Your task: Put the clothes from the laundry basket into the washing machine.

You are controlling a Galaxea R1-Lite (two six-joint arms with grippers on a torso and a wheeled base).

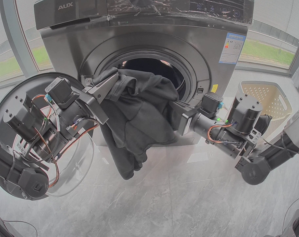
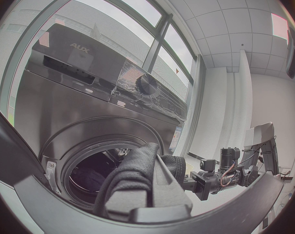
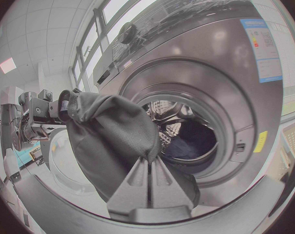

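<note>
A dark grey garment hangs stretched between both grippers in front of the washing machine's round opening, its lower part drooping toward the floor. My left gripper is shut on the garment's upper left edge. On the right side, my right gripper is shut on the cloth, its fingers pressed together. Dark clothes lie inside the drum. The beige laundry basket stands on the floor to the machine's right, behind my right arm.
The machine's round glass door stands swung open at the left, under my left arm. Grey tiled floor stretches in front of the machine. Windows run behind and beside it.
</note>
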